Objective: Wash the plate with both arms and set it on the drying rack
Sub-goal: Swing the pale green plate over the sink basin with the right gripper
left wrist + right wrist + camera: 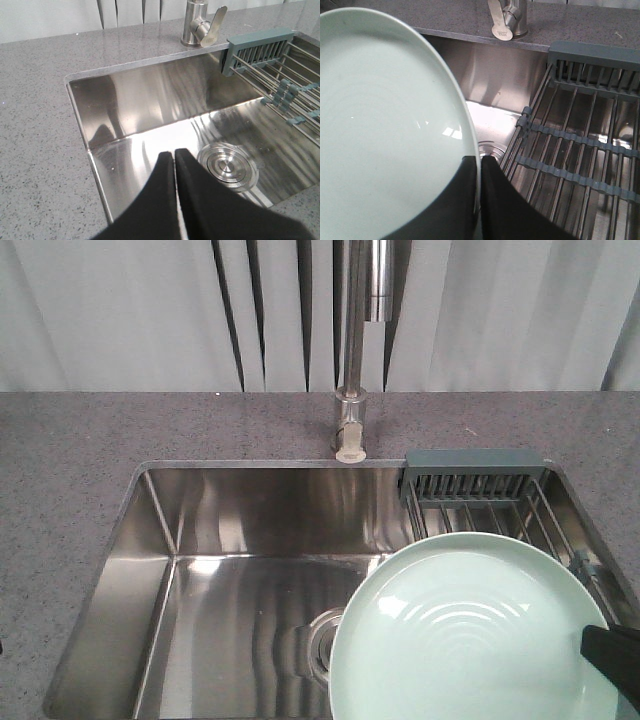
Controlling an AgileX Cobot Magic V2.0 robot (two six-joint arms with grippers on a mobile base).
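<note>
In the front view the round pale mint-green plate (470, 640) runs off the bottom edge. It covers most of the roll-up drying rack of steel rods (475, 488) at the right end of the shiny steel sink basin (250, 510), and half the round steel drain (322, 640). The tall steel tap (352, 390) is cut off above. In its own view the black right hand (480, 162), pinching the plate's rim, is cut off below; the front view shows only a corner of it. The black left hand (174, 152), fingers pressed together, is also cut off below.
</note>
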